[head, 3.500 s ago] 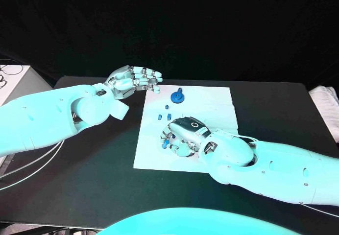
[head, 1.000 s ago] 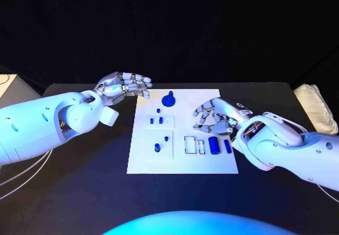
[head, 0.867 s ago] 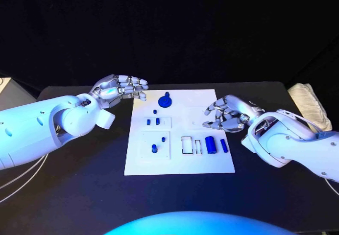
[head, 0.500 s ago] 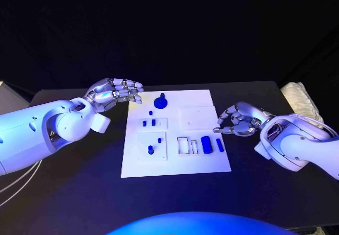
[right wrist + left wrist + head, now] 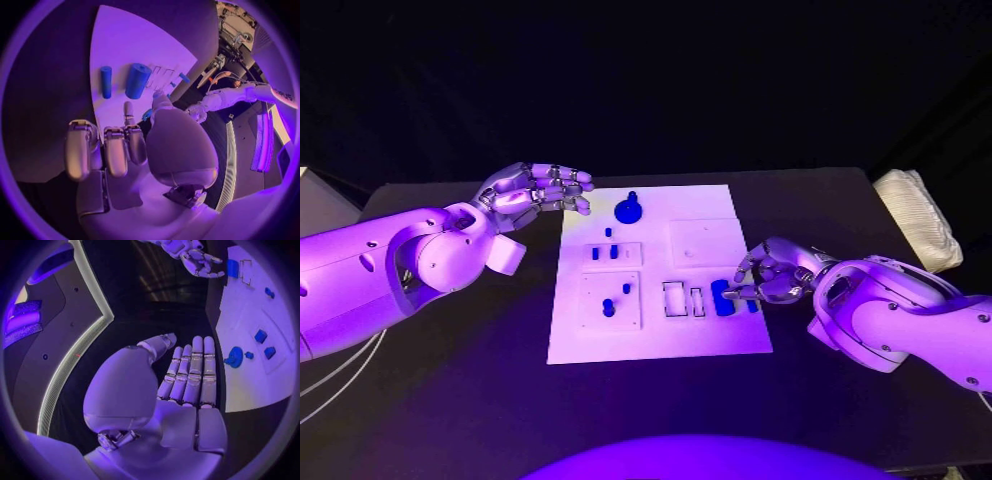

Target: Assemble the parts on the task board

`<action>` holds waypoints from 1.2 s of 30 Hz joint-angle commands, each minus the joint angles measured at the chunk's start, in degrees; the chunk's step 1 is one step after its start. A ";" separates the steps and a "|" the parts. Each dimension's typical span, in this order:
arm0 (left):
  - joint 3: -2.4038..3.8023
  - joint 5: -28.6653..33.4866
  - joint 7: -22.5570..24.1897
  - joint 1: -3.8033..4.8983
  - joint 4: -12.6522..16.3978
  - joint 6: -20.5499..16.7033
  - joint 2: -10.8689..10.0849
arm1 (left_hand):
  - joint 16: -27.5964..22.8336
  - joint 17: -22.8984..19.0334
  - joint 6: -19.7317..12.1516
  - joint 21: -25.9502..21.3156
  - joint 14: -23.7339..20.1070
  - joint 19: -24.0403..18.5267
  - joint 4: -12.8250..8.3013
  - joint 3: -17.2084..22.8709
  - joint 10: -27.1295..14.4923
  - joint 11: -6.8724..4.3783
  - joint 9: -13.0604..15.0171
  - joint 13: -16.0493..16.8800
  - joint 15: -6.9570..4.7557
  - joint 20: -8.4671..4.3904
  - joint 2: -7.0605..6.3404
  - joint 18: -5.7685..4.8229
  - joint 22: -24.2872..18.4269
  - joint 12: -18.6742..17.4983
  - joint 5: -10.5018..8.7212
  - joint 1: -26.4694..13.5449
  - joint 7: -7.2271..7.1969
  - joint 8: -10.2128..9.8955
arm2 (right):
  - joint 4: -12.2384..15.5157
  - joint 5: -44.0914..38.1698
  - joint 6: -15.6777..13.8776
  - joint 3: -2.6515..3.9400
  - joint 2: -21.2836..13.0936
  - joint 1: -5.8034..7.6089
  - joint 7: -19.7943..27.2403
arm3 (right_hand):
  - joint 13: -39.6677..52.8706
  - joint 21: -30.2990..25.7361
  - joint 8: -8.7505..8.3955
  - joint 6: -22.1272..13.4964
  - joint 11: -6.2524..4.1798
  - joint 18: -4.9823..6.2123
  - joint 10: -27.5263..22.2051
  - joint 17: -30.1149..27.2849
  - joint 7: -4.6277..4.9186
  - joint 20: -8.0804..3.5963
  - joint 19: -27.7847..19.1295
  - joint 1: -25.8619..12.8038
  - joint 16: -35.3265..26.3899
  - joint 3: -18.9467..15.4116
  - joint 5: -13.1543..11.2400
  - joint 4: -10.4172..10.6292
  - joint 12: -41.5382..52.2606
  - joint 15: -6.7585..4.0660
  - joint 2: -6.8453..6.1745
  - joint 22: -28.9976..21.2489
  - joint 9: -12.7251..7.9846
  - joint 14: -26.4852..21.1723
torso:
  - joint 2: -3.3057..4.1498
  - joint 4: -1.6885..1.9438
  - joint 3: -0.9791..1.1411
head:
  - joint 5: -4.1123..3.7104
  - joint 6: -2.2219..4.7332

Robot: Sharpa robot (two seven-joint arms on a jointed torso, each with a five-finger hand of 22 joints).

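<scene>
Task board (image 5: 711, 335) lies mid-table, where we count two blue cylinders (image 5: 137, 80) at its right, beside our right hand (image 5: 769, 275) with fingers curled on nothing, while our left hand (image 5: 531, 188) hovers far-left, empty, fingers loosely bent.

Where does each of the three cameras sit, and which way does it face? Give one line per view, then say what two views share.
Head view: on the robot's head, looking down at the task board; shows both arms, left hand, right hand.
Left wrist view: behind the left hand, facing the board's edge.
Right wrist view: behind the right hand, facing the thick blue cylinder.
Shared: that thick blue cylinder appears in head and right wrist views.
</scene>
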 commanded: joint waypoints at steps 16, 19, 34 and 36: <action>0.04 0.38 0.72 -0.01 0.51 0.64 -0.36 | -0.22 0.13 0.17 -0.05 0.10 -0.16 0.16 -0.17 -0.35 -0.08 0.08 0.09 0.22 0.17 0.34 0.38 0.02 0.32 0.01 -0.19 1.02 0.33 | -3.20 -6.67 2.31 -0.05 4.73 -2.73 -6.77 | 9.79 0.77 0.77 0.81 -0.27 -1.26 2.36 7.91 -0.18 -0.37 4.02 -2.46 0.42 -1.77 0.51 0.01 0.61 -0.42 0.66 12.07 -0.18 4.50 | 0.06 -0.16 0.12 | 0.19 -0.56; 0.04 0.38 0.42 -0.01 0.51 0.83 -0.38 | -0.22 0.13 0.17 -0.05 0.10 -0.16 0.16 -0.17 -0.35 -0.08 0.08 0.09 0.22 0.17 0.34 0.38 0.02 0.32 0.01 -0.19 1.02 0.33 | -3.66 -7.96 2.96 -0.05 5.72 -3.19 -7.85 | 9.78 0.88 0.98 1.08 -0.33 -1.28 2.33 8.05 -0.27 -0.38 4.04 -2.76 0.47 -2.13 0.72 -0.01 0.56 -0.46 0.80 12.12 -0.16 4.52 | 0.08 -0.10 0.13 | -0.15 -0.70; 0.04 0.36 -0.81 -0.01 0.35 1.80 -0.48 | -0.29 0.20 0.08 -0.13 0.06 -0.16 0.19 -0.23 -0.53 -0.05 0.06 0.07 0.25 0.21 0.27 0.38 -0.01 0.43 0.00 -0.32 1.04 0.30 | -4.66 -7.41 -1.66 -0.04 7.10 -4.36 -7.65 | 11.33 3.16 2.90 4.20 -1.57 -1.69 3.53 9.13 -1.64 -1.19 4.49 4.57 0.83 1.57 3.29 -0.33 1.69 -1.46 4.15 12.99 -0.38 4.69 | -0.03 -0.18 0.08 | -0.06 -0.73; 0.04 0.36 -0.86 -0.01 0.33 1.84 -0.48 | -0.29 0.20 0.08 -0.13 0.06 -0.16 0.19 -0.23 -0.53 -0.05 0.06 0.07 0.25 0.21 0.27 0.38 -0.01 0.43 0.00 -0.32 1.04 0.30 | -4.46 -6.17 -2.94 -0.04 7.00 -4.37 -6.72 | 11.81 3.60 3.08 4.79 -1.83 -1.77 3.93 9.26 -1.93 -1.37 4.58 4.88 0.87 2.11 4.40 -0.32 2.17 -1.67 4.36 13.14 -0.48 4.72 | -0.03 -0.16 0.09 | -0.09 -0.75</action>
